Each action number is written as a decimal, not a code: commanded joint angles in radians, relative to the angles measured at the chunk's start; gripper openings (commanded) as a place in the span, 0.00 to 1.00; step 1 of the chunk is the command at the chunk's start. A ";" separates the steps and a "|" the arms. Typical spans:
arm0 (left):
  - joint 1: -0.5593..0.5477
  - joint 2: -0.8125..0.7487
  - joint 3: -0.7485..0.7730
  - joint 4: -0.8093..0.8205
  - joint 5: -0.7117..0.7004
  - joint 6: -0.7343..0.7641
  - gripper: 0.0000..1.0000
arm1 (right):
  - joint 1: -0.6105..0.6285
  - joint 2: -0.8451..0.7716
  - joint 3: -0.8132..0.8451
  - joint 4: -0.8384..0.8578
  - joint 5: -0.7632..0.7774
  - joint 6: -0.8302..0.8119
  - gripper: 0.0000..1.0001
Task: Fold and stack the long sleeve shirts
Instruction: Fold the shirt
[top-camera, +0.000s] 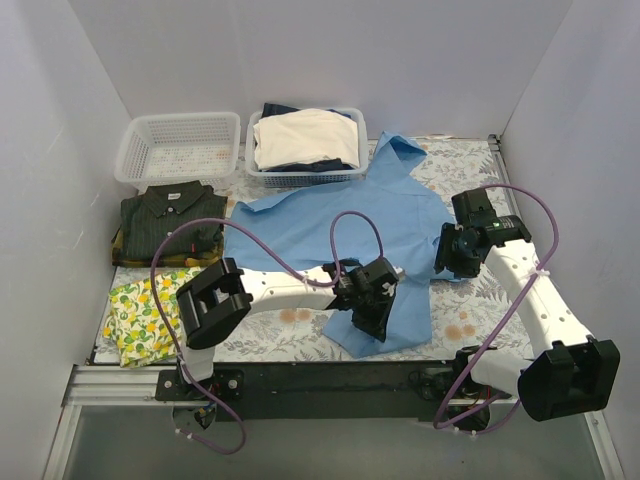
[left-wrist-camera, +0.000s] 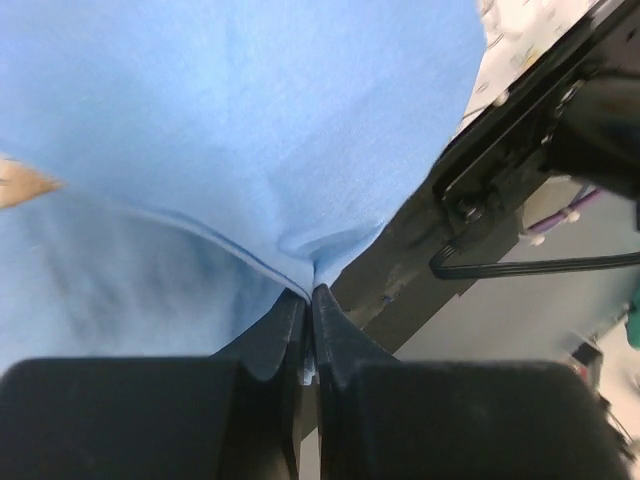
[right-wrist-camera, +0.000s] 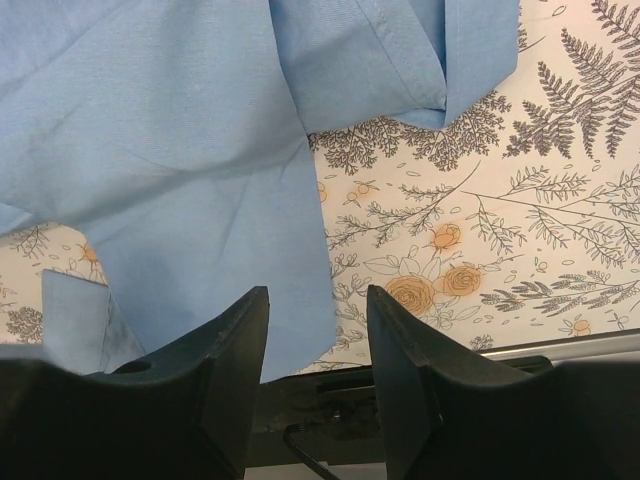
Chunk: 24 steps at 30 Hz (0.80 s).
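Two long sleeve shirts are lying on the floral-covered bench (top-camera: 470, 315). The light blue shirt (top-camera: 340, 225) is sprawling unfolded across the middle. One sleeve is pointing toward the back right, just beside the right basket (top-camera: 352, 175), and the other is reaching toward the near edge. The dark pinstriped shirt (top-camera: 165, 222) is sitting folded at the left with its collar showing, just in front of the left basket (top-camera: 178, 150). The blue shirt's lower end is reaching close to it, though whether they are touching is unclear.

The left end effector (top-camera: 372, 315) is bearing down on the near part of the light blue shirt. In the left wrist view its fingers (left-wrist-camera: 270, 340) are pressing tightly together and pinching the edge of the blue cloth (left-wrist-camera: 250, 120) between their tips, so the fabric is puckering at the pinch.

The right end effector (top-camera: 447, 258) is hanging over the right edge of the same shirt. In the right wrist view its fingers (right-wrist-camera: 230, 340) are standing moderately apart and gripping nothing. Under them the blue cloth (right-wrist-camera: 180, 130) is giving way to the bare bench pattern (right-wrist-camera: 480, 230).

A lemon-print cloth (top-camera: 140, 315) is lying at the near left corner, in front of the dark pinstriped shirt. Cream garments (top-camera: 305, 135) are sitting piled in the right basket, over something dark blue.
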<state>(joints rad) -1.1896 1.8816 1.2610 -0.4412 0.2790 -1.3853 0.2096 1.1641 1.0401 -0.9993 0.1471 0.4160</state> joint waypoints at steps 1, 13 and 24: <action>0.033 -0.150 0.130 -0.174 -0.202 0.075 0.00 | -0.004 -0.024 0.038 -0.021 0.008 0.007 0.52; 0.306 -0.179 0.386 -0.268 -0.340 0.195 0.00 | -0.004 0.091 0.072 0.076 0.046 0.010 0.49; 0.476 -0.006 0.650 -0.229 -0.387 0.288 0.00 | -0.007 0.282 0.080 0.183 0.060 0.006 0.47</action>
<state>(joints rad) -0.7738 1.8553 1.8336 -0.6952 -0.0940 -1.1572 0.2092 1.3968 1.1053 -0.8810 0.1997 0.4160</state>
